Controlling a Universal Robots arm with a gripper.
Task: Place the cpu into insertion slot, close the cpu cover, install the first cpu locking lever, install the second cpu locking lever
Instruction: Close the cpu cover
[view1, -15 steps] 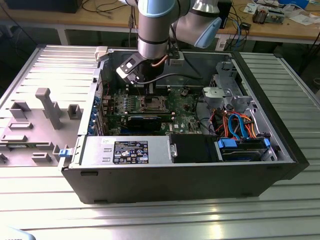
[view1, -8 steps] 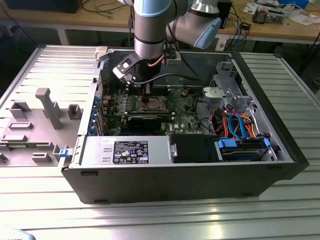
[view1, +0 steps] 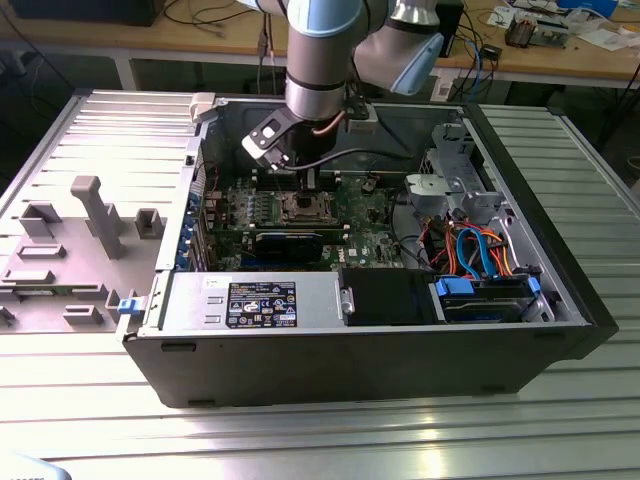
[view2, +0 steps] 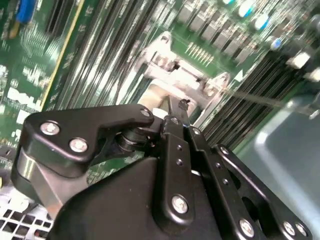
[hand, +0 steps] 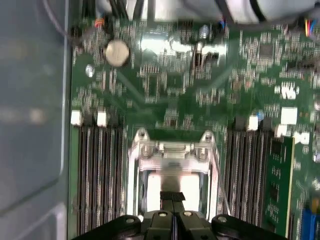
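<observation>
My gripper (view1: 300, 182) hangs inside the open computer case, right over the insertion slot (view1: 300, 207) on the green board. In both wrist views its two black fingers are pressed together, tips (hand: 172, 201) (view2: 176, 116) just above the socket's middle, nothing between them. The silver cpu cover (hand: 172, 150) lies flat over the socket, hinge end away from the fingers. Through its window shows the pale silvery top of the cpu (hand: 192, 192), partly hidden by the fingers. A thin wire locking lever (hand: 218, 190) (view2: 265, 99) runs beside the socket frame.
Long memory slots (hand: 97, 175) flank the socket on both sides. A black card (view1: 290, 243) and the power supply (view1: 250, 300) lie nearer the case's front; the drive cage (view1: 450, 185) stands at the exterior view's right. The grey case wall (hand: 30, 100) is close.
</observation>
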